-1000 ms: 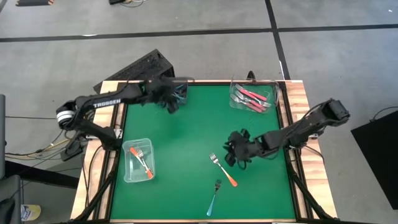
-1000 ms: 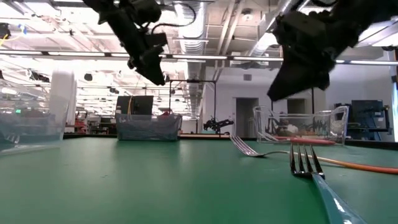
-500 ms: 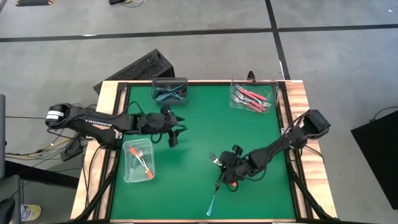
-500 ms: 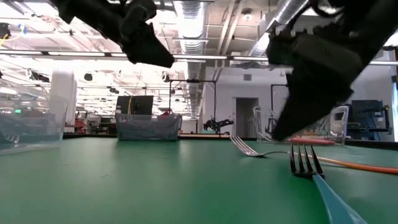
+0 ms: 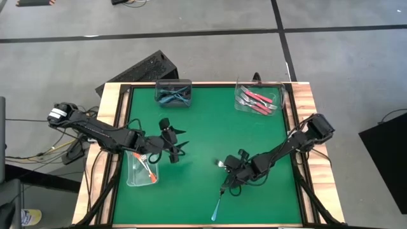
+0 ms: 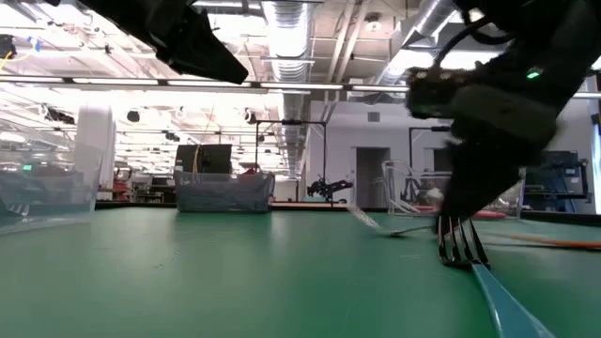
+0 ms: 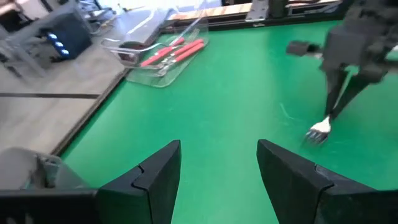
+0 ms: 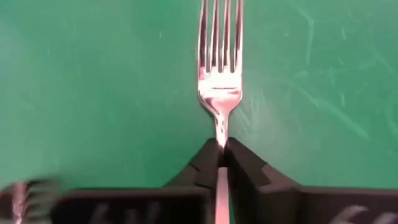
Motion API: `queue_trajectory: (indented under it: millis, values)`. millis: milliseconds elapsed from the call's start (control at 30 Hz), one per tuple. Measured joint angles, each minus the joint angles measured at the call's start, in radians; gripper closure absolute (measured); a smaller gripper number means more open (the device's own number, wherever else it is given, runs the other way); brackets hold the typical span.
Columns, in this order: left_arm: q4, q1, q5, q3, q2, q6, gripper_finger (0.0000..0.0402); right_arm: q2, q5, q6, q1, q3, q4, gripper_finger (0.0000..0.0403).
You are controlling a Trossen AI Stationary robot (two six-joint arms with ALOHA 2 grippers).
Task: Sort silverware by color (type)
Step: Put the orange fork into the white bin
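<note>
Came down with the right hand (image 8: 222, 148), clamped tight on the neck of a fork (image 8: 219, 87) lying on the worktop (image 5: 203, 127), ready for lifting and sorting, with the left hand (image 7: 219, 152) half open and empty

Overhead cam straight down; low cam table-level; wrist cams close; all share green mat (image 5: 203, 127).

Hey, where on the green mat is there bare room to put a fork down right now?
Bare mat lies between the teal-fork container and pink-fork container, and down the middle toward the right gripper. Crowded: the near side, around the teal fork, and near the left gripper beside the orange-fork container.
</note>
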Motion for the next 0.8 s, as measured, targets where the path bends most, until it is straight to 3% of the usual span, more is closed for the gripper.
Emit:
queue_trajectory:
  millis: [67,167,267,467,567,800]
  values:
    - [-0.009,-0.012,-0.024,0.0,0.0,-0.009,0.0203,-0.044,-0.008,-0.027,-0.01,-0.005,-0.064,0.0385]
    - [-0.026,-0.025,-0.028,0.0,0.0,-0.039,0.0203,-0.123,0.009,-0.074,-0.036,-0.007,-0.083,0.0377]
    - [0.004,-0.031,-0.012,0.0,0.007,-0.081,0.0203,-0.199,0.094,-0.137,-0.061,-0.004,-0.035,0.0378]
    - [0.178,-0.031,0.159,0.0,0.096,-0.097,0.0203,-0.275,0.369,-0.368,-0.068,-0.004,0.154,0.0379]
    - [0.301,-0.03,0.182,0.0,0.153,-0.094,0.0203,-0.276,0.492,-0.531,-0.066,-0.004,0.233,0.0373]
    - [0.609,0.026,0.145,0.0,0.245,-0.058,0.0203,-0.225,0.527,-0.838,-0.066,-0.004,0.369,0.0376]
